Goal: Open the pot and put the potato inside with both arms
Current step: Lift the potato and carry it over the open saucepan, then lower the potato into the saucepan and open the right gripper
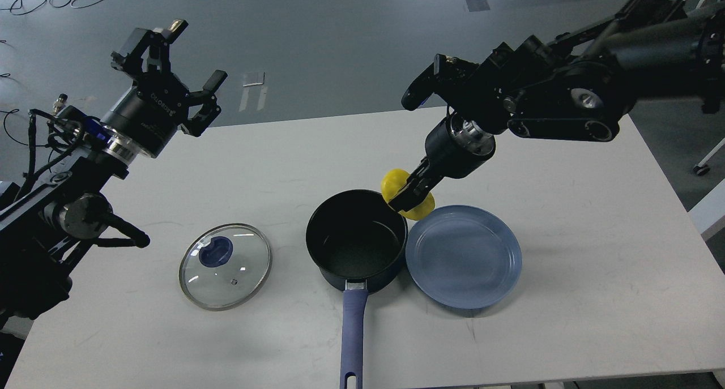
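The pot (356,240) stands open at the table's middle, its black inside empty, its blue-purple handle (352,332) pointing toward me. My right gripper (409,195) is shut on the yellow potato (396,183) and holds it in the air just above the pot's far right rim. My left gripper (167,66) is open and empty, raised high at the far left, well away from the pot.
The glass lid (225,265) with a blue knob lies flat on the table left of the pot. An empty blue plate (463,256) sits touching the pot's right side. The white table (595,264) ends at the right and front edges.
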You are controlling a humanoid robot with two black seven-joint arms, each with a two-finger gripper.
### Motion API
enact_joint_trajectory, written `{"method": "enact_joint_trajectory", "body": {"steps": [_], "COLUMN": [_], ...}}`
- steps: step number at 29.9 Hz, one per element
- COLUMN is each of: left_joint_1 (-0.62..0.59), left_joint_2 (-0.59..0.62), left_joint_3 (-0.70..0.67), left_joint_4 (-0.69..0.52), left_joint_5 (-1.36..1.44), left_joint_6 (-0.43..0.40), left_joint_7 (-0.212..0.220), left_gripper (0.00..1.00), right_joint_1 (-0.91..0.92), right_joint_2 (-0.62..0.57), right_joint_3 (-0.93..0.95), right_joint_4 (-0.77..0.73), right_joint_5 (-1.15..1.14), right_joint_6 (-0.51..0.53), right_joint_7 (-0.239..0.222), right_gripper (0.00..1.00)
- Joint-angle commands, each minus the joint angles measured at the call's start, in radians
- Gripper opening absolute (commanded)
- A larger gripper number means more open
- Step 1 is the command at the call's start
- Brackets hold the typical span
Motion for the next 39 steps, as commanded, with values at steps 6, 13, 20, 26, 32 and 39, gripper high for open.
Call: {"method": "enact_joint_trajectory", "body": {"steps": [6, 13, 20, 26, 32, 39], "left_joint_1": [0.000, 0.000, 0.000, 0.000, 0.000, 0.000], "left_joint_2": [-0.005, -0.005, -0.005, -0.006, -0.012, -0.011], "left_joint_3": [-0.001, -0.001, -0.001, -0.001, -0.001, -0.001], "left_joint_4": [0.000, 0.000, 0.000, 0.000, 0.000, 0.000], "left_joint_5": [0.000, 0.000, 0.000, 0.000, 0.000, 0.000], "left_joint_6": [0.000, 0.002, 0.002, 0.002, 0.002, 0.002], "left_joint_7": [0.001, 0.001, 0.001, 0.001, 0.001, 0.001], "left_gripper": [0.98, 0.98, 0.98, 0.98, 0.98, 0.98], "right_joint_1": [-0.064, -0.077, -0.086, -0.106, -0.124, -0.140], "right_joint_2": [0.076, 0.076, 0.076, 0.076, 0.076, 0.076], "right_joint_3": [-0.005, -0.005, -0.007, -0.008, -0.008, -0.007], "right_joint_4": [-0.079, -0.097, -0.125, -0.139, -0.134, -0.137], "right_joint_5": [0.068, 0.110, 0.189, 0.217, 0.265, 0.265], "right_joint_6": [0.000, -0.012, -0.011, -0.009, -0.006, -0.006], "right_joint_7": [0.000, 0.000, 0.000, 0.000, 0.000, 0.000], "right_gripper": [0.17, 0.17, 0.18, 0.18, 0.19, 0.23]}}
